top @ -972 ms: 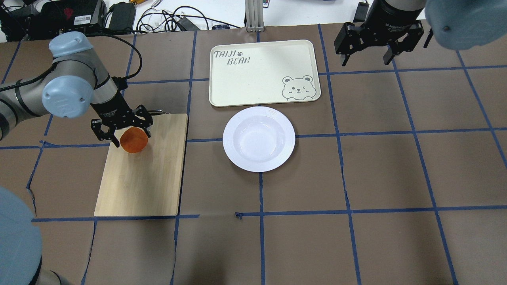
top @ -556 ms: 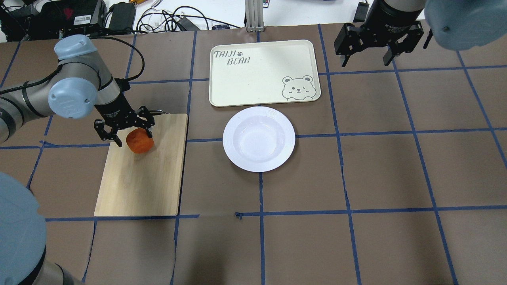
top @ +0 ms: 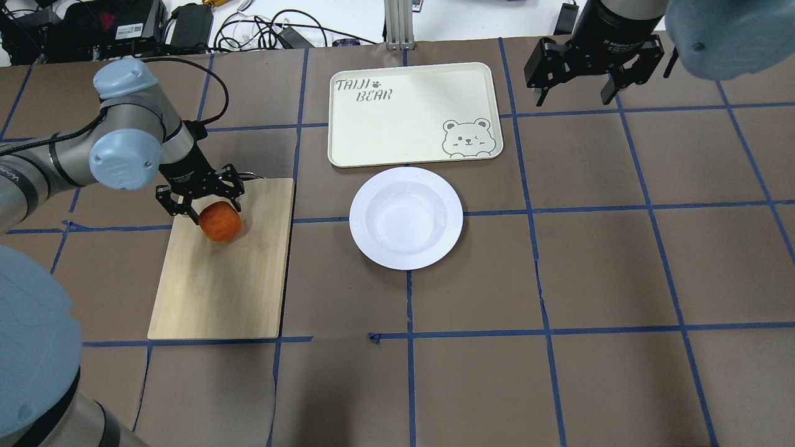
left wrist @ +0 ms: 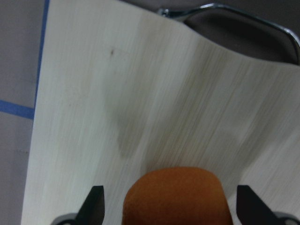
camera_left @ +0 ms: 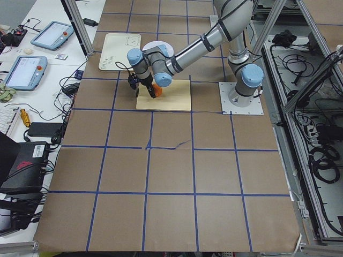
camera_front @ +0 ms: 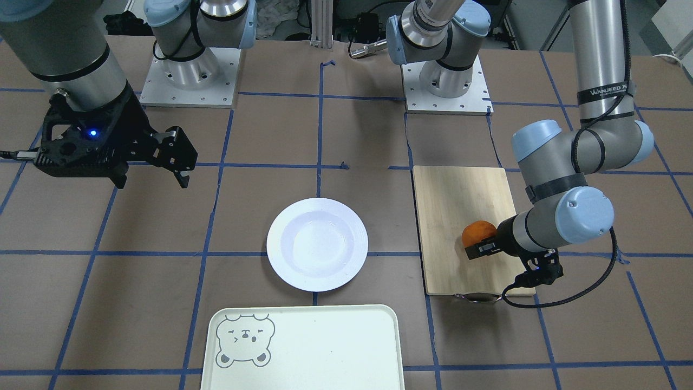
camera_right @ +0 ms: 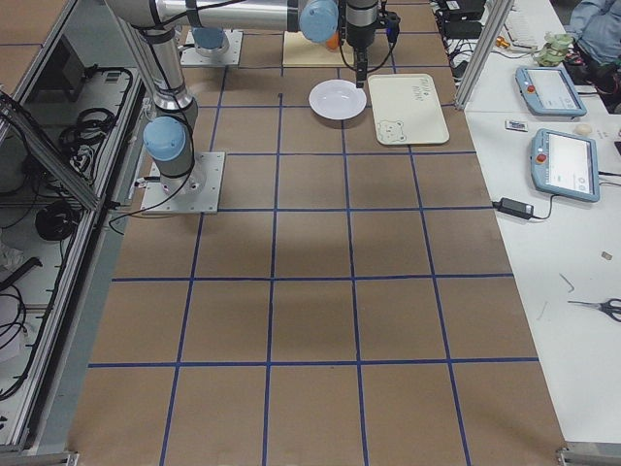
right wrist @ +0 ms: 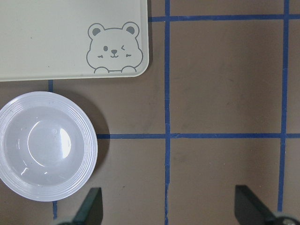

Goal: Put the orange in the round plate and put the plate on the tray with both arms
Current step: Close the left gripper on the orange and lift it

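- nothing of the task is finished as far as we see: the orange [top: 219, 221] is not in the round plate [top: 366, 217], and the plate is not on the tray [top: 410, 118].
- the orange sits at the left of the overhead view, on the upper part of a wooden cutting board [top: 223, 292], well apart from the plate.
- the plate lies empty at the middle of that view, just below the tray, with a thin strip of table between them in the front-facing view.
- we judge the step in hand to be the pick of the orange. the carry to the plate and the two-arm move of the plate are left.
- the left gripper [top: 214, 211] is spread around the orange. in its wrist view the fruit fills most of the space between the two fingertips [left wrist: 96, 204], with a gap on the left side, so we do not call it pinched yet.
- the right gripper [top: 572, 98] hangs at the upper right of the overhead view, its jaws wide apart, with nothing between them.
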### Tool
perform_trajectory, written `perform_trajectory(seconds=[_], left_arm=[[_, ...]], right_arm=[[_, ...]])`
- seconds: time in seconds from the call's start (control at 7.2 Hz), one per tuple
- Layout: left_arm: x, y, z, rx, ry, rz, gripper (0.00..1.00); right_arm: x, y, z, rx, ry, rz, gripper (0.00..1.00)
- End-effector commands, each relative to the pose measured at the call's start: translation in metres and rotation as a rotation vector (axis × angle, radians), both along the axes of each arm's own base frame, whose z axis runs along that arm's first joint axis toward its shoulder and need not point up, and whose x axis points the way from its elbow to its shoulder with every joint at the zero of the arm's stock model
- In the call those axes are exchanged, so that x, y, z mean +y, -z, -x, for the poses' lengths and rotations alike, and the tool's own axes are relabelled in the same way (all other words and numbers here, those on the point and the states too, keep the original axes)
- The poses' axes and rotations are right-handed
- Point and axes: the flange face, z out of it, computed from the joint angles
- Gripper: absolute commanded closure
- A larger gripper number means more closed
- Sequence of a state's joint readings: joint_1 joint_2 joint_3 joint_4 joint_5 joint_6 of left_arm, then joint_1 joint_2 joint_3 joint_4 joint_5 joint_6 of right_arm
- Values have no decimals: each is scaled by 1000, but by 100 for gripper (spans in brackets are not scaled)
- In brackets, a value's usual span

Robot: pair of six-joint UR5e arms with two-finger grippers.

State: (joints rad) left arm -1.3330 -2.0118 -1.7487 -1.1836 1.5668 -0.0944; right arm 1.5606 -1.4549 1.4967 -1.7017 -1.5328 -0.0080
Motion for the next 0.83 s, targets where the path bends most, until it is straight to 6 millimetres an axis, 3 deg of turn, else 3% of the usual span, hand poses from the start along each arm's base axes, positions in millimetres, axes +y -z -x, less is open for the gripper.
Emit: perform_trajectory(seconds=[0.0,0.42,0.56,0.69], left_arm=[[1,-9,2,17,-13,13,100],[-15,-58,15,21,-89,-14,100],[-29,-70,31,57,-136,-13,100],[-37,-75,72,60,-169,2,100]], right_arm=[[1,4,-1,0,-1,-6,0],[1,4,1,0,1,-5,0],[1,4,1,0,1,-5,0],[0,4,2,0,1,-5,0]])
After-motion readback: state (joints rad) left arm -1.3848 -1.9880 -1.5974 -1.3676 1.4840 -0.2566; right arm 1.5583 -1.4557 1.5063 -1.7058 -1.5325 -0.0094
